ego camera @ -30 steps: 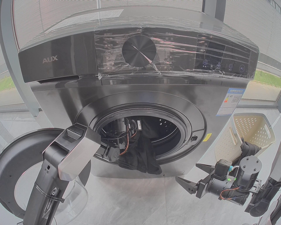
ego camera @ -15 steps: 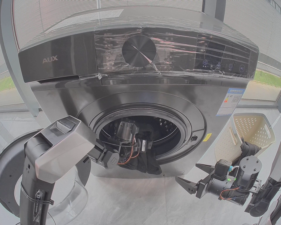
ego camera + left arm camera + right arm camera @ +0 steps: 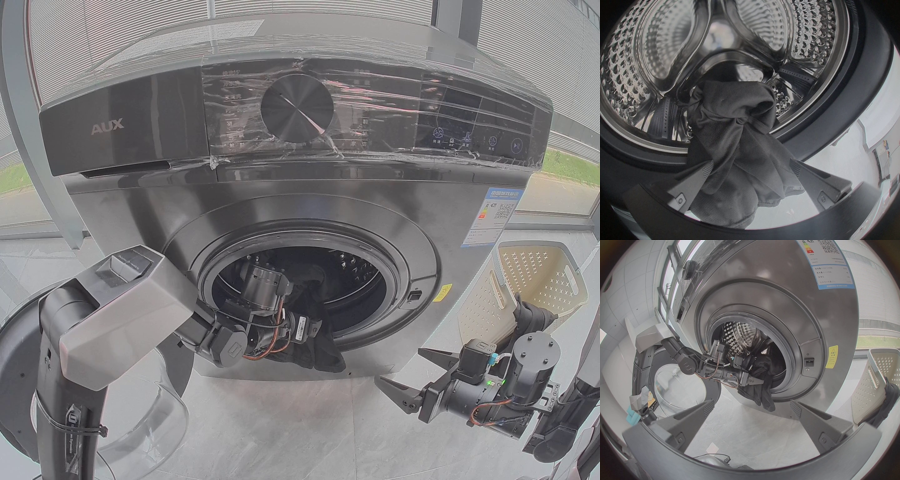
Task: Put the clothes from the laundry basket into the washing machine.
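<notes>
**Step in hand (judged):** get the garment fully past the lip.
- R gripper (image 3: 400, 367) hangs low, in front of and to the right of the door opening (image 3: 300, 294). Jaws apart, empty.
- L gripper (image 3: 750, 162) is at the opening's lower lip. Jaws apart, not clamped.
- Dark garment (image 3: 734, 125) lies between the L gripper's fingers, draped across the lip. Upper bunch is inside the opening, tail hangs outside below it.
- Rec.: close low on the hanging tail, lift it over the lip, carry it well inside the opening, then let go. A push on the upper bunch alone prob. leaves the tail outside. Any cloth left on the lip risks fouling the door (image 3: 19, 350), which stands open left of the opening.

**Containers:**
- Laundry basket (image 3: 544, 275), right of the opening beside the washing machine (image 3: 300, 187): pale and perforated. One dark item (image 3: 889, 399), apparently cloth, hangs at its rim. Rest of interior not visible.
- Drum (image 3: 662, 47), behind the opening: bare metal apart from the garment's upper part.
</notes>
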Controlling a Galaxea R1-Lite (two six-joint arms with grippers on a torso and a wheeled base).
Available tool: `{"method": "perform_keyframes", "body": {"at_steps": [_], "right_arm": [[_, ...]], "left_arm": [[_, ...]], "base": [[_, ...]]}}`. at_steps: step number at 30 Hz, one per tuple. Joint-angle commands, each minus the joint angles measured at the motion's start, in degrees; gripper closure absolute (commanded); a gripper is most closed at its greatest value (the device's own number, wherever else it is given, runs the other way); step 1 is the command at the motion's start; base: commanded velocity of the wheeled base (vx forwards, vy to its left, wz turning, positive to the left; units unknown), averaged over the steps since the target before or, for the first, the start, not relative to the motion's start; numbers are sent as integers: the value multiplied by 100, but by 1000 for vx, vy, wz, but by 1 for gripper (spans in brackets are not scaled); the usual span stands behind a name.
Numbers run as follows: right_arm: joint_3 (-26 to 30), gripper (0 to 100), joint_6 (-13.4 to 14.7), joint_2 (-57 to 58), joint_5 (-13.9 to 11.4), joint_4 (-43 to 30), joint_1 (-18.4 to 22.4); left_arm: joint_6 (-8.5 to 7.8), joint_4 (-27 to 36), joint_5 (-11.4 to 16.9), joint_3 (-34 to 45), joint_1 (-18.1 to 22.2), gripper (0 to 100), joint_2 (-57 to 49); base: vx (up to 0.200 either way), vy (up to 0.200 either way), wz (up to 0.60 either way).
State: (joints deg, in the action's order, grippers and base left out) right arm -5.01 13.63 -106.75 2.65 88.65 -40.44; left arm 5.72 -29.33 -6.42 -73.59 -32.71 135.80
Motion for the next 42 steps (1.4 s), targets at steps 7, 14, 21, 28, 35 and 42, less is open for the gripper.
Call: {"method": "perform_keyframes", "body": {"at_steps": [7,14,21,28,35,42], "right_arm": [[0,0,-1,-3,-1,3,-8],[0,0,-1,-3,-1,3,-8],[-9,0,-1,-3,-1,12,-8],[-26,0,-1,-3,-10,12,-8],[-35,0,8,-3,-1,12,-8],[-35,0,8,-21,-10,12,1]], "left_arm": [[-9,-2,-17,-85,-16,100,306],[8,-55,-17,-234,-34,100,491],[228,-416,-228,-1184,45,100,579],[483,-627,-553,-1913,239,100,658],[580,-837,-553,-1799,221,0,667],[632,-363,-377,-990,-8,0,201]], "base": [[0,0,0],[0,0,0],[0,0,0],[0,0,0],[0,0,0],[0,0,0]]}}
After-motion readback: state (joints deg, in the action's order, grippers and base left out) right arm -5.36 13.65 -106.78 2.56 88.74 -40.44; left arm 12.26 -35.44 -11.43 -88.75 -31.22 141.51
